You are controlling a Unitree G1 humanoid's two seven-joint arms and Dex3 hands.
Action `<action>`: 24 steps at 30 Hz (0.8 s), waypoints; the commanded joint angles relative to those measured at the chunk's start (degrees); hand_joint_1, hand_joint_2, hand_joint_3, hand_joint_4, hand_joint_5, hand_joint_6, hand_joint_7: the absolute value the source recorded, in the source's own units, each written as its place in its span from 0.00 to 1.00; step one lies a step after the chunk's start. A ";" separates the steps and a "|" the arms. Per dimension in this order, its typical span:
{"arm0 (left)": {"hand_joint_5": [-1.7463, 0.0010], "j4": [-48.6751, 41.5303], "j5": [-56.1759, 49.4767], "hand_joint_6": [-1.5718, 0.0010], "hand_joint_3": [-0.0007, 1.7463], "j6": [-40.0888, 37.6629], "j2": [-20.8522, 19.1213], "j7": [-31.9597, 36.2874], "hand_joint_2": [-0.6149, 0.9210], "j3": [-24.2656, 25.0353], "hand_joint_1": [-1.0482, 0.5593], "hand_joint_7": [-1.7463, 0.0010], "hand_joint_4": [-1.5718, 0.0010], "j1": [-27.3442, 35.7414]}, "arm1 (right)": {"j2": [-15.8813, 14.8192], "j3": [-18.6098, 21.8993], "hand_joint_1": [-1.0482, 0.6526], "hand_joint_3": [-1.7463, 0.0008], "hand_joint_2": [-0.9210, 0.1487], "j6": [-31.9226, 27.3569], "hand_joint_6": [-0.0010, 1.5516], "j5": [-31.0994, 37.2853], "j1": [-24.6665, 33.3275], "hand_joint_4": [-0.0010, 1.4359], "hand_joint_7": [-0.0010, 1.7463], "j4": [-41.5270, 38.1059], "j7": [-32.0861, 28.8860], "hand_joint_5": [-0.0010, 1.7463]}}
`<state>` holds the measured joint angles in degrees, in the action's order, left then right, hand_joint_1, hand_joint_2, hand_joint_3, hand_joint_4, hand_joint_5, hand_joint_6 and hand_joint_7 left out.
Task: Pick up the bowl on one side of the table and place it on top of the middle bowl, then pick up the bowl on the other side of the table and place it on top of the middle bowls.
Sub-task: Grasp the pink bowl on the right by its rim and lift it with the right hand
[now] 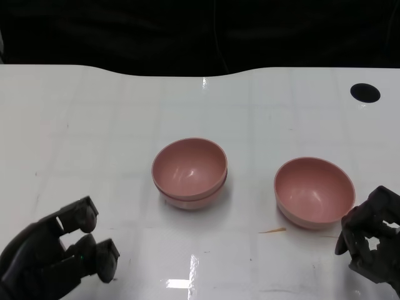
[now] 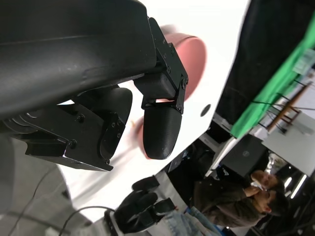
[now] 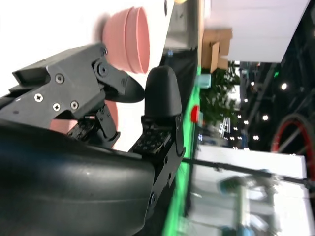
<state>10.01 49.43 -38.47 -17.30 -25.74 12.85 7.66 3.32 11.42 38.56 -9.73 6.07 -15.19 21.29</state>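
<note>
Two pink bowls sit nested as one stack (image 1: 189, 172) at the middle of the white table (image 1: 94, 125). A single pink bowl (image 1: 314, 190) stands to its right. My right hand (image 1: 372, 240) is just beside that bowl's near right rim, fingers nearly closed, holding nothing. Near the front left edge my left hand (image 1: 59, 250) is off the bowls, fingers closed and empty. In the left wrist view a pink bowl (image 2: 194, 64) shows beyond the left hand (image 2: 123, 123). The right wrist view shows the stack (image 3: 130, 39) past the right hand (image 3: 123, 113).
A black round hole (image 1: 365, 92) lies in the table's far right corner. A small tan sliver (image 1: 273, 230) lies in front of the right bowl. A person (image 2: 246, 191) sits beyond the table in the left wrist view.
</note>
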 commanded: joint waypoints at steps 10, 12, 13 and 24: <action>0.00 -2.53 0.44 0.46 0.87 -2.03 -1.07 -2.37 0.89 1.82 0.66 0.00 0.35 -1.81 | -10.13 5.83 0.44 0.84 0.00 23.94 0.61 39.45 -2.92 0.52 0.29 1.70 -23.37 0.67; 0.00 -2.87 -0.05 0.45 0.88 -2.04 -1.15 -2.69 0.88 1.84 0.65 0.00 0.35 -2.06 | -11.67 5.90 0.38 0.83 0.00 21.60 0.59 46.41 -2.11 0.53 0.11 5.98 -25.90 0.38; 0.00 -2.93 -0.30 0.45 0.88 -1.98 -1.16 -2.79 0.88 1.83 0.65 0.00 0.35 -2.12 | -12.18 5.66 0.35 0.83 0.00 20.54 0.58 48.79 -1.80 0.54 0.05 7.33 -27.26 0.24; 0.00 -1.21 -3.93 0.49 0.84 -0.41 -0.29 -2.09 0.91 1.17 0.65 0.00 0.37 -1.50 | -19.13 -7.75 0.13 0.95 0.00 -6.34 0.32 68.12 -2.63 0.32 0.00 15.61 -26.35 0.00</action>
<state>8.02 46.20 -39.36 -17.21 -27.89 13.82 5.76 -14.28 4.96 33.74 57.69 4.35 1.35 -4.53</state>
